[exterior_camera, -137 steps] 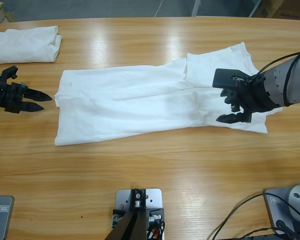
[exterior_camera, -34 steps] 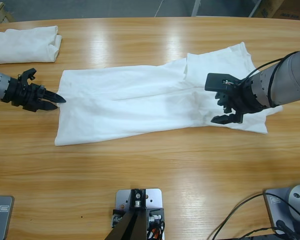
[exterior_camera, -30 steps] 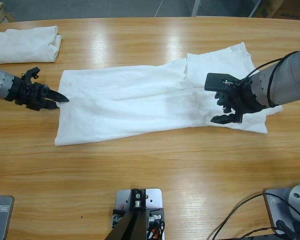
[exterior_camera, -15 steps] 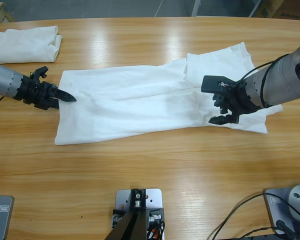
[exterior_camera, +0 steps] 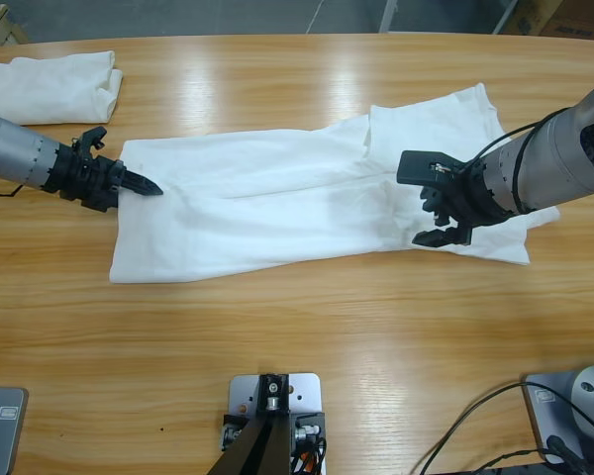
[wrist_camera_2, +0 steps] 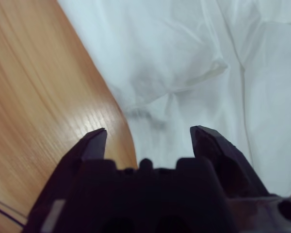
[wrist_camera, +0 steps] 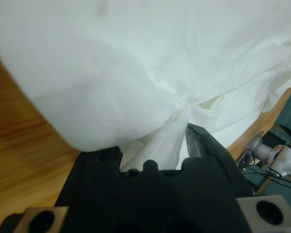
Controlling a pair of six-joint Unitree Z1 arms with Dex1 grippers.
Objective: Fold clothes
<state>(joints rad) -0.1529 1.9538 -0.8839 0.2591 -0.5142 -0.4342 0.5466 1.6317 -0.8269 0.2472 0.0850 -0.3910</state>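
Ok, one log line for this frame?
left gripper: at T-shirt edge, cloth draped over it | right gripper: open, above other end | folded white garment: lying apart

A large white T-shirt lies spread flat and lengthwise, partly folded, across the middle of the frame. A second white garment, folded into a bundle, sits upper left.

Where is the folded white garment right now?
In the high view the folded white garment lies at the table's upper left corner, apart from the spread T-shirt, just above the left gripper.
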